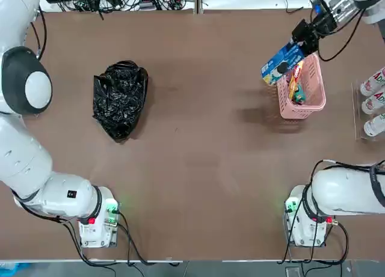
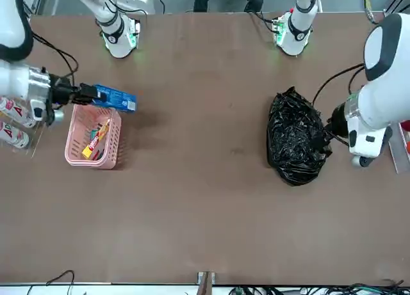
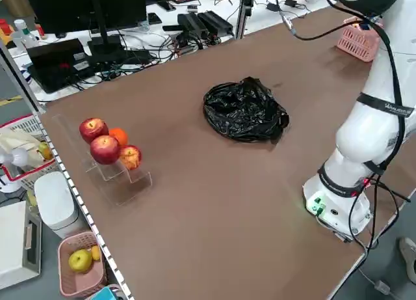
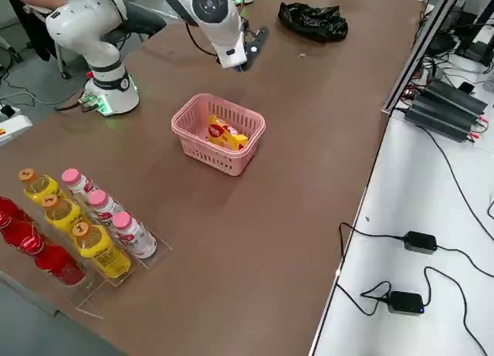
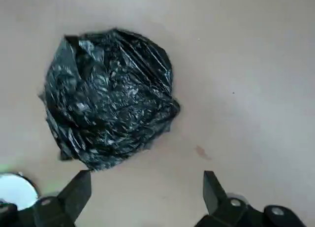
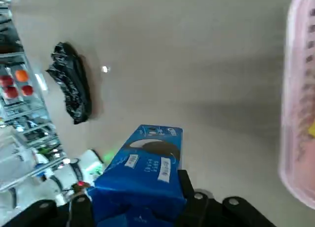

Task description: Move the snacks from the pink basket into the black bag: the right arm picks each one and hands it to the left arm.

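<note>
At and above the table, one black bag (image 1: 121,100), one pink basket (image 1: 313,88), one blue pack (image 1: 280,64), one yellow-orange pack (image 1: 294,80), one teal pack (image 1: 299,95), three apples (image 3: 105,150), one orange (image 3: 119,136), three white bottles (image 4: 135,235) and three yellow bottles (image 4: 102,251) are counted.

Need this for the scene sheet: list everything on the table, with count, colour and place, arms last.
black bag: 1, glossy black, on the table toward the left arm's side
pink basket: 1, pink, on the table toward the right arm's side
blue pack: 1, blue with white print, in the right claw
yellow-orange pack: 1, yellow and red, in the basket
teal pack: 1, teal, in the basket
bottles: white with pink caps, yellow, red; in a clear rack, right arm's side
apples: 3, red, clear stand, left arm's side
orange: 1, orange, same stand
left claw: 1, black, open above the bag
right claw: 1, black, closed on the blue pack, beside the basket
</note>
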